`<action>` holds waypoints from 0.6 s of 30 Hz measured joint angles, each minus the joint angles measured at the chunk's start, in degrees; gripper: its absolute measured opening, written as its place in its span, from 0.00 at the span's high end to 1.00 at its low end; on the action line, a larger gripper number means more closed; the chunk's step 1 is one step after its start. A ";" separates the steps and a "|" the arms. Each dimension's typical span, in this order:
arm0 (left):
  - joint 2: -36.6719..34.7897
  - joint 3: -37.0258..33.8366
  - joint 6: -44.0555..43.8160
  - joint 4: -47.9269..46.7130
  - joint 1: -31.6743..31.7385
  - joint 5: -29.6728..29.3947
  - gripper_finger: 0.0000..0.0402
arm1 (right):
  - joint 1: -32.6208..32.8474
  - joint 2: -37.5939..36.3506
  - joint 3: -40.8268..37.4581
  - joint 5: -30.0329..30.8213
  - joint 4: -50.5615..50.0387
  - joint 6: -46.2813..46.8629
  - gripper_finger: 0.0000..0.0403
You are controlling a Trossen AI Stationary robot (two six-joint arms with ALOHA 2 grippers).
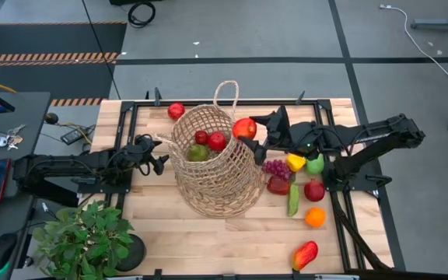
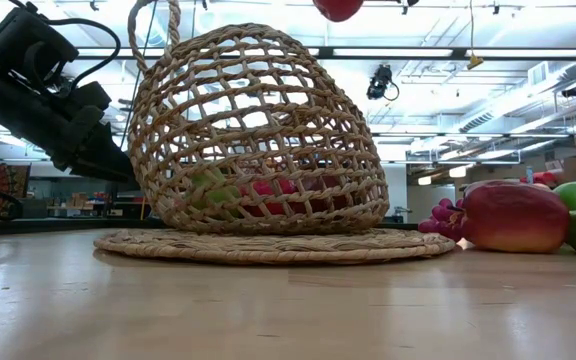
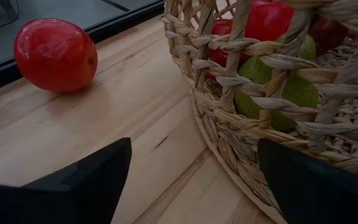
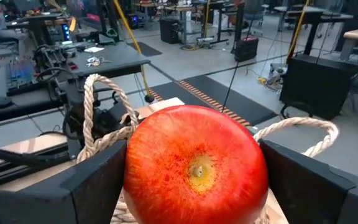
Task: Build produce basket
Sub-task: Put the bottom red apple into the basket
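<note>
- Your right pincer [image 1: 249, 131] was clamped on a red apple [image 1: 244, 128], held above the rim of the wicker basket [image 1: 216, 183] on its right side; in the right wrist view the apple [image 4: 194, 165] filled the space between the two dark fingers.
- Your left pincer [image 1: 162, 159] sat low just beside the basket's left wall with its fingers spread apart and nothing between them; the left wrist view showed bare desk [image 3: 104, 124] between them.
- The basket stood near the middle of the desk and already held two red pieces [image 1: 210, 139] and a green one [image 1: 197, 152].
- A red tomato-like fruit [image 1: 176, 110] lay alone near the far edge of the desk, left of the basket's loop handle [image 1: 225, 95].
- Crowded on the right, under your right arm: purple grapes [image 1: 275, 167], a yellow pepper [image 1: 295, 162], a green fruit [image 1: 315, 164], two red pieces [image 1: 278, 185], a long green vegetable [image 1: 293, 200] and an orange [image 1: 314, 218].
- A red-yellow mango [image 1: 305, 255] lay at the near edge.
- A potted plant [image 1: 84, 237] stood at the near left corner.
</note>
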 joint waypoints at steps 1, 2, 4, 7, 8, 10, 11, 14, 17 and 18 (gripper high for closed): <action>0.00 0.00 0.00 0.00 0.02 -0.02 0.11 | -0.52 0.00 0.00 -1.41 -0.09 0.31 0.10; 0.00 0.00 -0.02 0.00 0.02 0.00 0.11 | -1.08 0.23 0.00 -2.89 -0.11 1.10 0.10; 0.01 0.00 -0.01 0.00 0.01 0.00 0.11 | -2.35 1.14 -0.01 -5.50 -0.07 3.00 0.10; 0.02 0.00 -0.02 -0.04 0.00 0.00 0.11 | -3.95 3.73 -0.04 -8.08 0.49 3.94 0.10; 0.00 0.00 0.00 -0.04 0.02 0.00 0.11 | -4.34 4.71 -0.04 -8.27 0.34 3.93 0.10; 0.02 0.00 -0.02 -0.04 0.01 -0.01 0.11 | -5.17 6.66 -0.04 -9.30 1.69 3.43 0.10; 0.01 0.01 -0.02 -0.04 0.02 -0.01 0.11 | -5.65 7.64 -0.04 -9.62 2.47 3.19 0.10; 0.02 0.00 0.00 -0.02 0.00 0.00 0.11 | -7.05 10.46 1.50 -11.72 2.54 2.87 0.10; 0.02 0.00 0.00 -0.02 0.00 -0.02 0.11 | -8.22 13.26 5.23 -13.83 0.85 2.86 0.10; 0.02 0.00 -0.02 -0.02 0.00 0.00 0.11 | -8.54 14.41 6.73 -14.61 -0.17 2.86 0.10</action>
